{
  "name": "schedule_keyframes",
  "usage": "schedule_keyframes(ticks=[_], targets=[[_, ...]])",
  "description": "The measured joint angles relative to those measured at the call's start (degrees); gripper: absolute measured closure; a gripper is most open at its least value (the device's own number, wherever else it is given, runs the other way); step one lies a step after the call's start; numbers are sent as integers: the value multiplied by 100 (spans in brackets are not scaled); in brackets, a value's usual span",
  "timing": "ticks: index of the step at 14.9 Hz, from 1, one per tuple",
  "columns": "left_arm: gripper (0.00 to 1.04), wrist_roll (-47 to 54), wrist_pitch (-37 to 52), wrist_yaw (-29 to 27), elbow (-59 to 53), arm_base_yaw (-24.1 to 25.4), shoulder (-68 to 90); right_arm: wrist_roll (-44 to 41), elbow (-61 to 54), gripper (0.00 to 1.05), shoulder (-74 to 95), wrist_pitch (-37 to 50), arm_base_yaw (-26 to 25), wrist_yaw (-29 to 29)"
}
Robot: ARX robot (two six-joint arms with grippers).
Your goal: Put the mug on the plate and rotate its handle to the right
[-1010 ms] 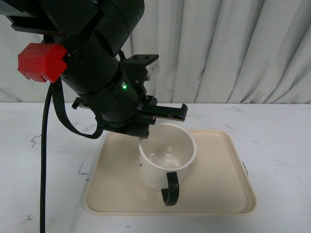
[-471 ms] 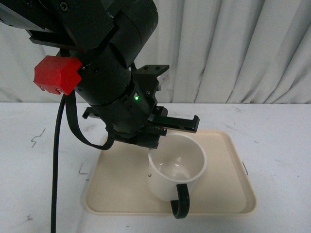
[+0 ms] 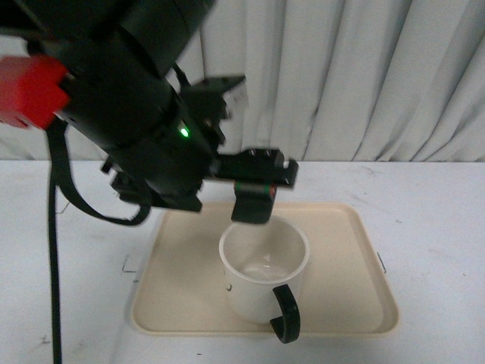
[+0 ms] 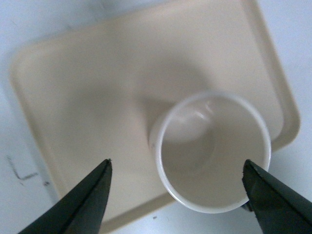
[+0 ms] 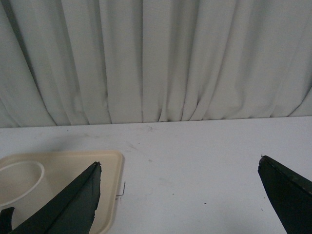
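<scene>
The white mug point(image 3: 254, 282) stands upright on the beige plate point(image 3: 345, 296), near the plate's front edge. Its black handle point(image 3: 286, 312) points toward the front, slightly to the right. My left gripper point(image 3: 251, 206) hangs open just above the mug's far rim and touches nothing. In the left wrist view the left gripper point(image 4: 178, 161) straddles the mug point(image 4: 195, 146) from above, with the plate point(image 4: 87, 83) beneath. My right gripper point(image 5: 179, 161) is open over bare table to the right of the plate point(image 5: 73, 165). The mug's rim point(image 5: 19, 165) shows at the edge of that view.
The white table point(image 3: 432, 227) carries small pen marks point(image 3: 129, 267) beside the plate. A pale curtain point(image 3: 364, 76) closes off the back. My left arm's black body with its red block point(image 3: 30, 91) fills the upper left of the front view.
My left gripper has come off the mug's rim and risen above it. The mug, tilted and shifting rightward before, now stands flat, its handle still toward the front.
</scene>
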Motion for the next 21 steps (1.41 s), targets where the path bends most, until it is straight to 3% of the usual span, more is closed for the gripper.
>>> schedule_keyframes(ticks=[2,3,5,6,8,9,12,18,19,20,21], targets=[[5,-17,986,-61,-575,518,-1067,0,0,7,0,-2,0,2],[7,-24,1108,-170,-549,664,-1309,0,0,7,0,-2,0,0],[24,369,4258,-1578,-1838,560,-1388,0,0,7,0,2,0,-2],[36,514,5453,-1974,-2872,605,-1508,2,0,7,0,-9,-2,4],[59,629,7110,-1937,-3947,1054,-2170,2,0,7,0,-4,0,2],[71,632,7510,-1858,-4216,1237,-2669,0,0,7,0,-2,0,0],[103,651,7394,-1412,-5294,1510,-3261,2,0,7,0,-2,0,2],[103,654,6776,-914,-6306,2044,-5121,0,0,7,0,-2,0,0],[103,656,6728,-605,-6384,2271,-5318,0,0,7,0,-2,0,2],[103,656,7095,-498,-6561,2472,-5283,2,0,7,0,0,0,2],[103,654,6706,-514,-6723,2531,-5462,0,0,7,0,-2,0,2]])
